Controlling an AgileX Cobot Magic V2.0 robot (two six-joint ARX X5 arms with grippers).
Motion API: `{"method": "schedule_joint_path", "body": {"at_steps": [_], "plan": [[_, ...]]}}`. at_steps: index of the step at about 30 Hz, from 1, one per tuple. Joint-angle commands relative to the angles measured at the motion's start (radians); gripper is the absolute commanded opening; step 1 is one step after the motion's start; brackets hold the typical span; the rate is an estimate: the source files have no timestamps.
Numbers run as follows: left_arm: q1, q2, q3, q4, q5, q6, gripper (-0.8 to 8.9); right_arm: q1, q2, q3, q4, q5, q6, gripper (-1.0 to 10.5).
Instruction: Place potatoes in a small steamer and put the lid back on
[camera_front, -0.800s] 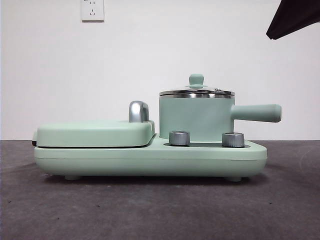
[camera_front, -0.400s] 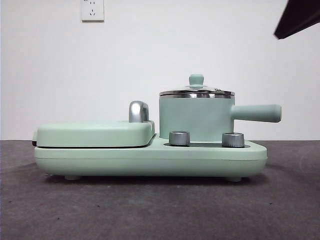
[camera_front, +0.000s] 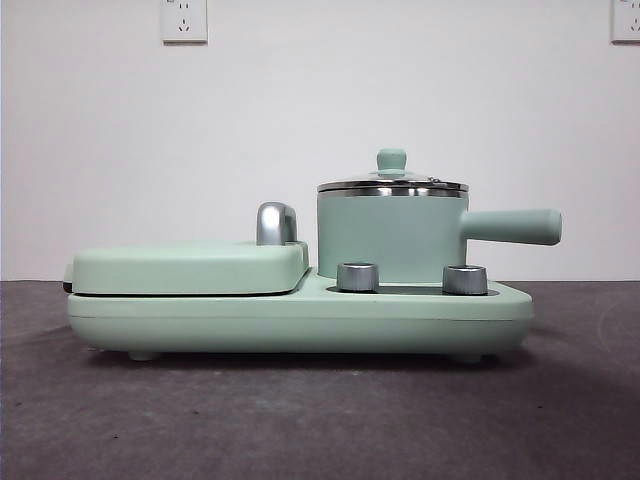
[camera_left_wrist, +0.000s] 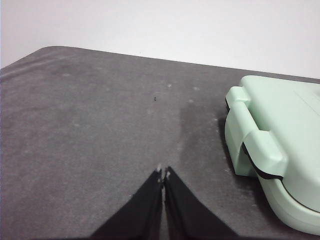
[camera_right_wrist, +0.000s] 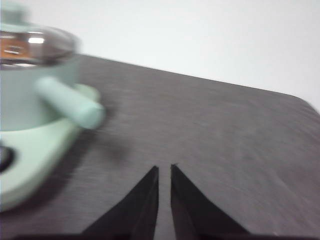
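My left gripper (camera_left_wrist: 163, 173) hangs over bare dark table (camera_left_wrist: 90, 125) with its two black jaws pressed tip to tip, holding nothing — the hinged end of the mint-green griddle cover (camera_left_wrist: 272, 145) lies just off to one side of it, not touching. Across the front view, going left to right, the flat griddle cover with its chrome handle (camera_front: 276, 222) sits closed on the long mint-green base (camera_front: 300, 320); next comes the small steamer (camera_front: 390, 238), upright on the base's right half, with the lid (camera_front: 392, 184) seated level on its steel rim and the little green knob (camera_front: 391, 159) on top; two metal dials (camera_front: 358, 276) stand in front of the pot, and its straight side handle (camera_front: 512, 226) points right. Through the glass, in my right wrist view, I can make out an orange-brown patch that I take for the potatoes (camera_right_wrist: 15, 47), inside the pot, though the picture is blurred. My right gripper (camera_right_wrist: 164, 172) floats above the table near that side handle, its jaws nearly together with only a thin slit between them, gripping nothing. The table is a dark grey matte mat, and behind it a plain white wall carries two sockets (camera_front: 184, 20) — one high at the left, one at the far right corner.
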Motion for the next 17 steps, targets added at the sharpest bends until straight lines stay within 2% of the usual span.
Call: {"method": "schedule_joint_path", "body": {"at_steps": [1, 4, 17], "plan": [[0.001, -0.001, -0.019, 0.012, 0.002, -0.002, 0.06, -0.045, -0.051, -0.054, 0.019, -0.003, 0.046, 0.4], [0.001, -0.002, -0.019, 0.012, 0.002, -0.002, 0.06, -0.056, -0.048, -0.100, 0.045, -0.022, 0.078, 0.4], [0.001, -0.001, -0.019, 0.012, 0.002, -0.002, 0.06, -0.055, -0.048, -0.099, 0.060, -0.026, 0.108, 0.4]]}}
